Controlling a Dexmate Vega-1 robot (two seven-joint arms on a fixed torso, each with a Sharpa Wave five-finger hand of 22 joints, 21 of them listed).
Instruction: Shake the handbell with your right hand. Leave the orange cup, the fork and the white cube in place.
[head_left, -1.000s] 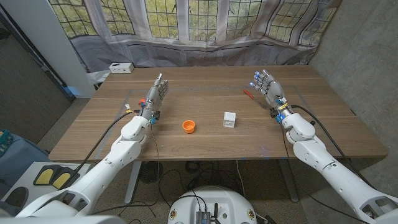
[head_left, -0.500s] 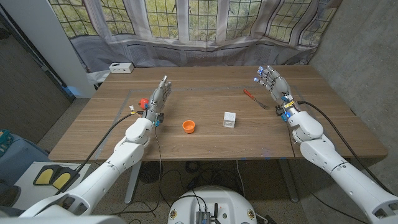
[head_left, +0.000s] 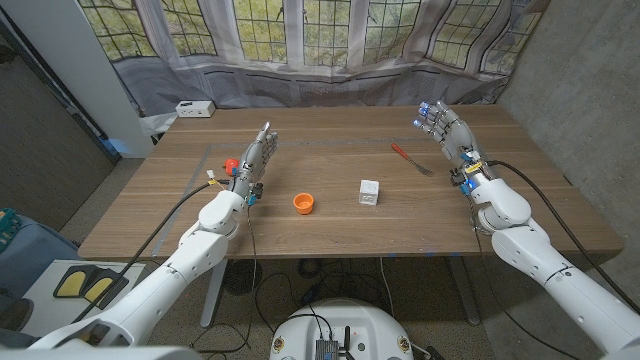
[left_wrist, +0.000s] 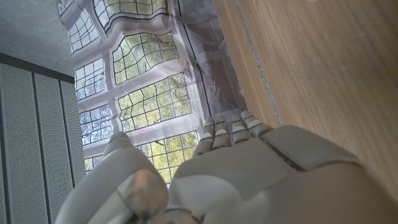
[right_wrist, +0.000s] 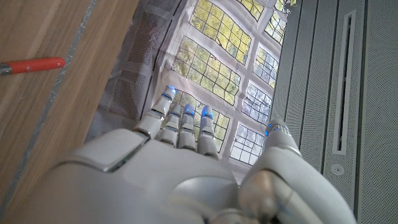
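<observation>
The handbell (head_left: 231, 163) is seen only as a red top just beside the left hand (head_left: 254, 157), mostly hidden behind it, well apart from the right hand (head_left: 447, 136). Both hands are held open, empty. The bell is judged light, rigid, best gripped by its upright handle; clapper noise expected.

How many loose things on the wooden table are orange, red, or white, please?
Orange: 1, the small orange plastic cup.
Red: 2, the red-handled metal fork and a small red object partly hidden beside the left hand.
White: 2, the small white cube and a white rectangular box at the far edge.
Total: 5.
</observation>
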